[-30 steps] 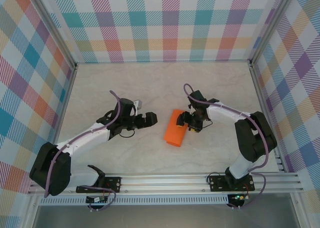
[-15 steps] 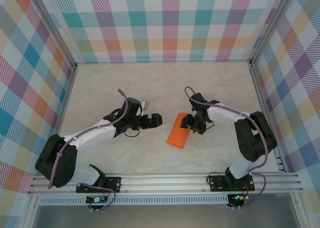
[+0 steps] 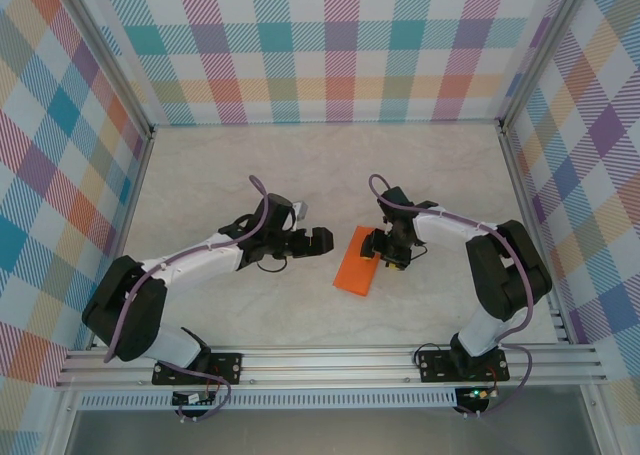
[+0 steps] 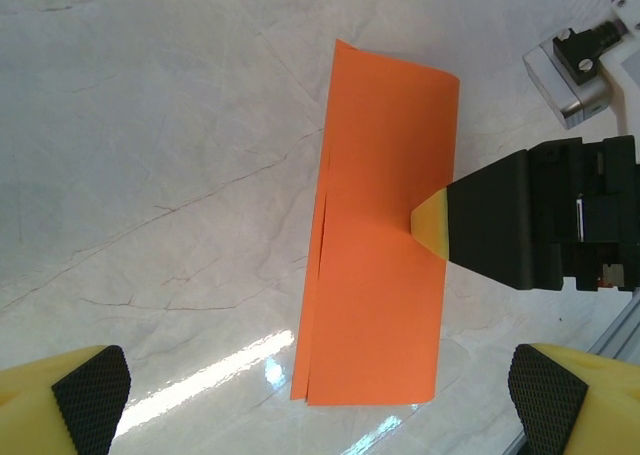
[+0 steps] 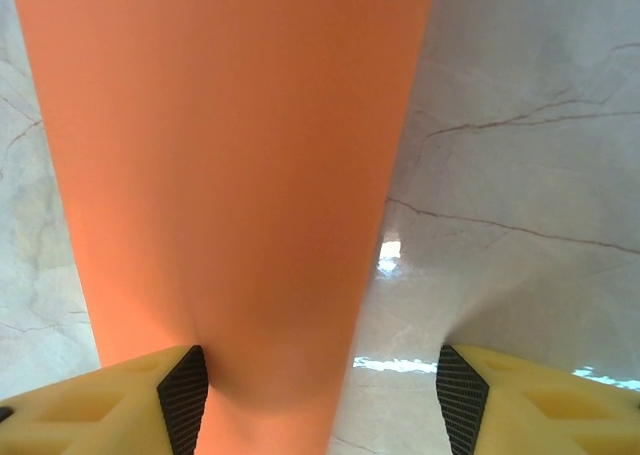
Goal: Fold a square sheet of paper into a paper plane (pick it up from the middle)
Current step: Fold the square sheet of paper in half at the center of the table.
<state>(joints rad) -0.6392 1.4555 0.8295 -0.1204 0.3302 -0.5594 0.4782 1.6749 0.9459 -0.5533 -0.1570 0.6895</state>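
orange paper [image 3: 357,263] is lying under one finger of the half-open right gripper [image 3: 381,252], which is gripping nothing; left gripper [image 3: 321,241] is hovering wide open, empty; if that finger is slipping, the layers could be shifting.

The square sheet of paper [image 4: 380,235] is seen as thin, smooth, matt orange paper, sharply creased. The table [image 4: 150,125] is finished in glossy marble-look stone (glare is thrown back). The left gripper [image 4: 318,403] is moulded in yellow plastic, with rough black pads [image 4: 92,400]. The near rail [image 3: 340,360] is ribbed metal.
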